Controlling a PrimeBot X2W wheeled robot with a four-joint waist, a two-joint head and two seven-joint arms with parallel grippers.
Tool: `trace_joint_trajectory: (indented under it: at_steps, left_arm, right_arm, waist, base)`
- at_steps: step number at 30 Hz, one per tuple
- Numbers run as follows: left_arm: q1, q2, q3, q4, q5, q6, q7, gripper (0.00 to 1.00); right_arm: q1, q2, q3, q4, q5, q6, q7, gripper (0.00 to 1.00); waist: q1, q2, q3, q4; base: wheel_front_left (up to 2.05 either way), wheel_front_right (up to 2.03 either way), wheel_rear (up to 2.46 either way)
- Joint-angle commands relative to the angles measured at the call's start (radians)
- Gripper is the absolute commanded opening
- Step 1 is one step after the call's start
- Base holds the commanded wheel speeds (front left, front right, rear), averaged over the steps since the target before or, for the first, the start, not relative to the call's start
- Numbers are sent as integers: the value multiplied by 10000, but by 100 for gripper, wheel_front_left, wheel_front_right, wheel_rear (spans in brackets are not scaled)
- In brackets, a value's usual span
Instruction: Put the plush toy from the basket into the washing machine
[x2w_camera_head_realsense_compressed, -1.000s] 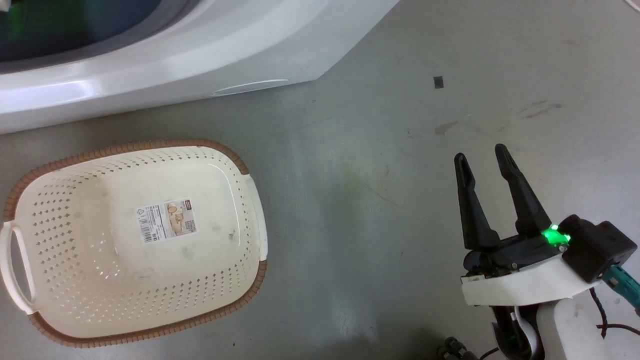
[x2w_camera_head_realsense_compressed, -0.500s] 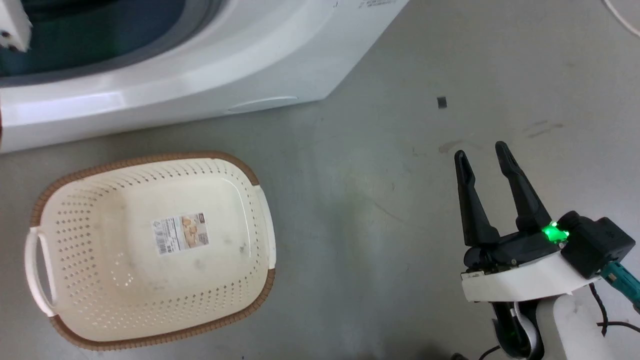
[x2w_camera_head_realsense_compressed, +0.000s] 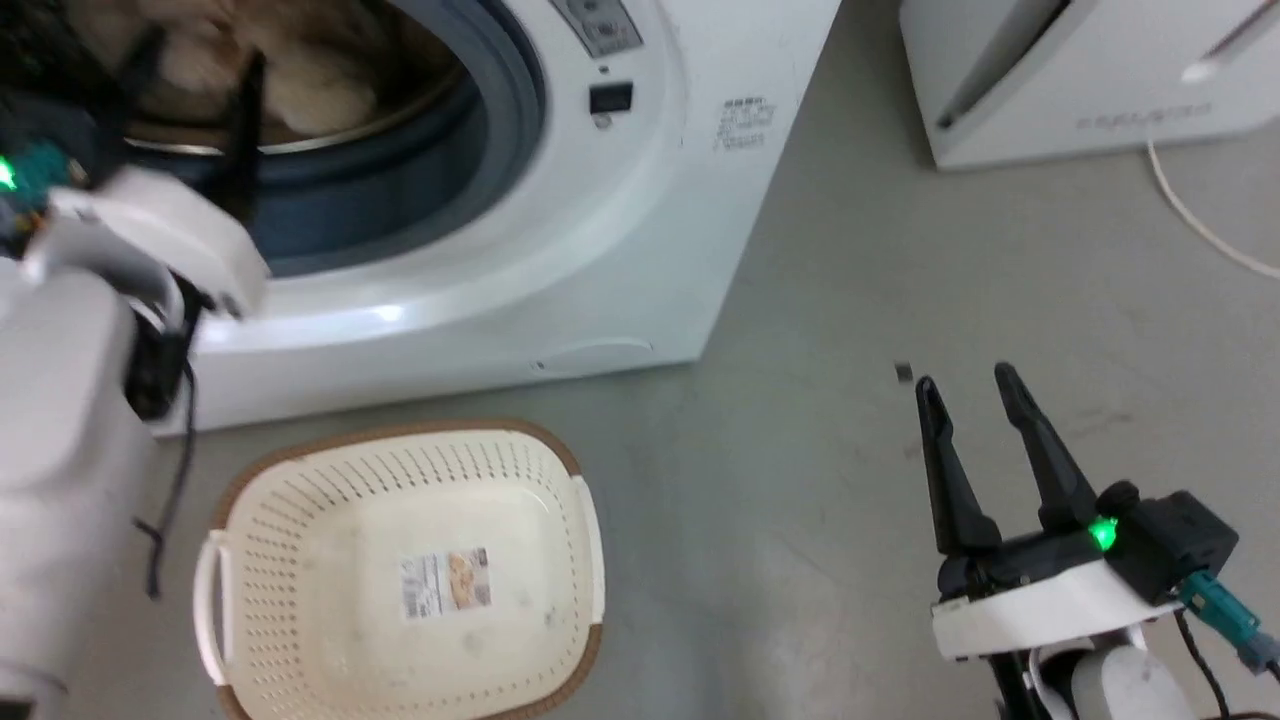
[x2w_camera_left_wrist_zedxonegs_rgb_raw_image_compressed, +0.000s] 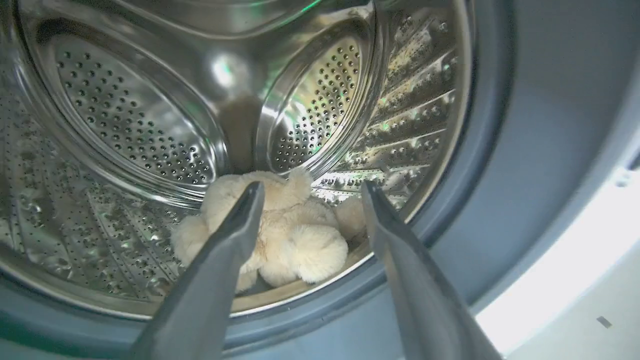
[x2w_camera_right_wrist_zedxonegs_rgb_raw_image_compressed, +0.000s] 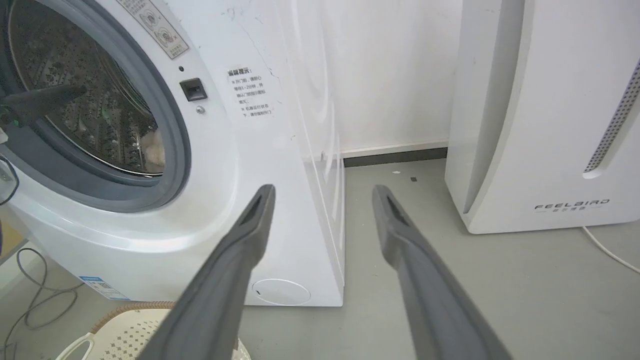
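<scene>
Judging the drop as done: the plush toy (x2w_camera_left_wrist_zedxonegs_rgb_raw_image_compressed: 280, 235) lies inside the washing machine (x2w_camera_head_realsense_compressed: 640, 200), on the bottom of the drum (x2w_camera_left_wrist_zedxonegs_rgb_raw_image_compressed: 125, 115), near its front lip. Basket (x2w_camera_head_realsense_compressed: 400, 432) on the floor (x2w_camera_head_realsense_compressed: 850, 250) in front of the machine, nothing in it but the label.

Left tool (x2w_camera_left_wrist_zedxonegs_rgb_raw_image_compressed: 311, 185): fingers apart, empty, pointing into the porthole. One finger overlaps the toy in the wrist view, so I cannot rule out a brush against the fur. Right tool (x2w_camera_head_realsense_compressed: 965, 378): fingers apart, empty, over bare floor well right of the basket.

Step in hand, as I read it: get the left arm out clean.
- Pull straight back along the finger axis, no sideways sweep; the grey gasket (x2w_camera_left_wrist_zedxonegs_rgb_raw_image_compressed: 500, 125) sits close on the right.
- Fingers apart on the way out, so no fur gets pinched and dragged over the lip.
- Go slow past the lip and check the wrist view that the toy does not follow.
- The toy sits close to the opening. If a limb overhangs the lip, nudge it deeper before leaving.
- Right arm needs no move.
</scene>
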Motion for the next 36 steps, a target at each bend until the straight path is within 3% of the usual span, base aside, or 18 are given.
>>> trace_joint_trajectory:
  at_steps: [1,10,17,27,36]
  left_arm:
    - [663,-94,217,-442,131,173,-52,100]
    - [4787,-722,1912,-4138,877,1387,-54,100]
    - [7449,-1221,2673,-5758,1281,2019,-54,100]
    - [9896,-2031,3106,-6651,1878,2427,-54,100]
    - [10749,-2552,3128,-6512,2284,2286,-55,100]
  right_arm:
    - [213,-1,-35,70,-113,-7,-42,100]
    - [1034,-1,-189,206,-273,-7,-42,100]
    - [1459,-1,-225,182,-235,-7,-42,100]
    - [1863,-1,-50,303,-157,-7,-42,100]
    - [2060,-1,31,449,-121,-7,-42,100]
  waist:
    - [1,0,-1041,475]
    - [1,0,-2513,1072]
    - [1,0,-3122,1361]
    - [1,0,-3622,1448]
    - [1,0,-3828,1491]
  base:
    - [0,0,0]
    - [0,0,0]
    - [0,0,0]
    - [0,0,0]
    - [0,0,0]
